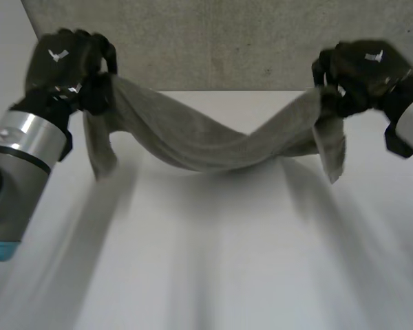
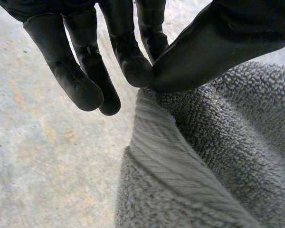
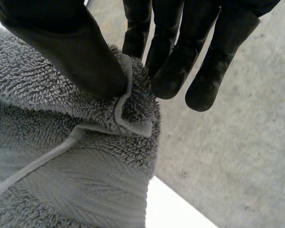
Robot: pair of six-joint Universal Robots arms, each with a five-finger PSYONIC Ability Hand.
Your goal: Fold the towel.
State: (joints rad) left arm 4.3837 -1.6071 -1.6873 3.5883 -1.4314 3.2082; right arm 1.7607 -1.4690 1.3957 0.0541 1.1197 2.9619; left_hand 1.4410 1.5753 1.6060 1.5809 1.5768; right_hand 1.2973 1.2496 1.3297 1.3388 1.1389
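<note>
A grey towel (image 1: 206, 141) hangs in the air over the white table (image 1: 213, 261), sagging in the middle between both hands. My left hand (image 1: 65, 65) holds its left end high, thumb (image 2: 213, 47) pinching the towel's edge (image 2: 204, 152) against the fingers (image 2: 133, 61). My right hand (image 1: 361, 72) holds the right end at the same height, its thumb (image 3: 71, 47) pressing the towel's corner (image 3: 99, 137) against the fingers (image 3: 173, 71). A short flap of cloth dangles below each hand.
A grey concrete wall stands beyond the table's far edge (image 1: 227, 91). My left arm (image 1: 20, 158) comes in low at the near left.
</note>
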